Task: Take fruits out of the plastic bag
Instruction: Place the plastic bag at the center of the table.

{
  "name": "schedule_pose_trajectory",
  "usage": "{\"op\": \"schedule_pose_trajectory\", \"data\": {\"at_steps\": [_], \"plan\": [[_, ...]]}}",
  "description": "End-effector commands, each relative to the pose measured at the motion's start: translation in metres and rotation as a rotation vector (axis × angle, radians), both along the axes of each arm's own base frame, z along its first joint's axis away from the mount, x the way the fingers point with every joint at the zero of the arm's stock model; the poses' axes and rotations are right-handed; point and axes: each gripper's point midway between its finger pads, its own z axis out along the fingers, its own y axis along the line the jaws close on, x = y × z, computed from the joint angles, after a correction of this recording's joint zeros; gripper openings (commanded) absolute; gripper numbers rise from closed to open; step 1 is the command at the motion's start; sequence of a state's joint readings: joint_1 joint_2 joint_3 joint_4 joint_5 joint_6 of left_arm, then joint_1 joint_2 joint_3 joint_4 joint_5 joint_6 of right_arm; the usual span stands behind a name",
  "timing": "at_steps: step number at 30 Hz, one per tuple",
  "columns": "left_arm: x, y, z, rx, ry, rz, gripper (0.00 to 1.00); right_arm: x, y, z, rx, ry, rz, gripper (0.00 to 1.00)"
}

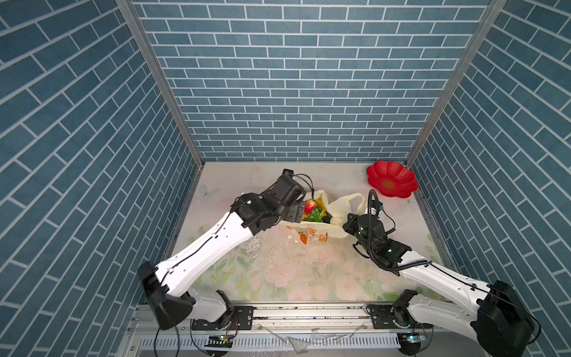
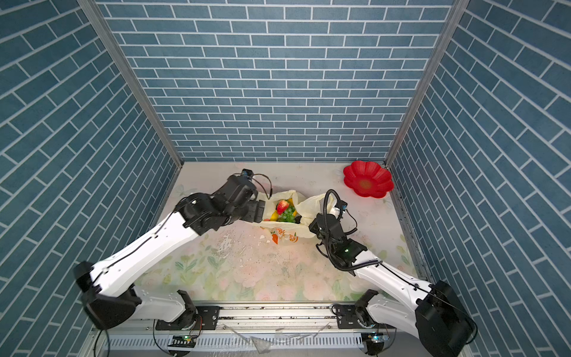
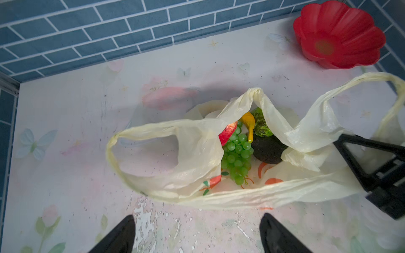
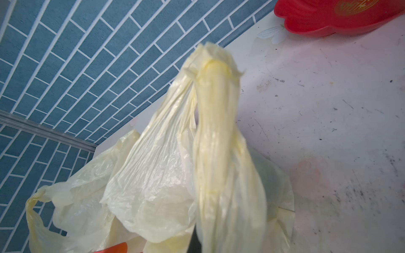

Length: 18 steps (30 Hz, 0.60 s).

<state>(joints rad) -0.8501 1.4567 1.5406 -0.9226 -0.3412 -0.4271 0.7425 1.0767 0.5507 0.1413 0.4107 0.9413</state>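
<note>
Plastic bag (image 3: 197,153) mid table (image 3: 65,109), mouth open; left fingers (image 3: 118,236) apart, right fingers (image 3: 385,192) clamping edge.

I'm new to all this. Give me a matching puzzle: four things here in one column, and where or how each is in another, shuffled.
Things:
1 strawberry
2 plate
3 left gripper
4 right gripper

States:
a shut on the bag
b empty, in the far corner
c open, holding nothing
d lying in the bag

Pairs: 1-d, 2-b, 3-c, 4-a
</note>
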Motion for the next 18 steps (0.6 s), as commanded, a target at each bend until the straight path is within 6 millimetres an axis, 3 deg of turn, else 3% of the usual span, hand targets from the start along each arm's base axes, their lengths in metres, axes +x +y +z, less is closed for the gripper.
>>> {"op": "schedule_pose_trajectory", "data": {"at_steps": [1, 8, 18], "plan": [[0.011, -0.01, -0.018, 0.124, 0.016, -0.012, 0.9, 0.001, -0.002, 0.017, 0.002, -0.047, -0.012, 0.0], [0.03, -0.038, -0.064, 0.276, 0.073, 0.015, 0.91, -0.002, -0.004, 0.019, -0.008, -0.062, -0.008, 0.0], [0.059, -0.036, -0.13, 0.462, 0.143, 0.064, 0.96, -0.005, -0.008, 0.019, -0.027, -0.073, -0.005, 0.0]]}}
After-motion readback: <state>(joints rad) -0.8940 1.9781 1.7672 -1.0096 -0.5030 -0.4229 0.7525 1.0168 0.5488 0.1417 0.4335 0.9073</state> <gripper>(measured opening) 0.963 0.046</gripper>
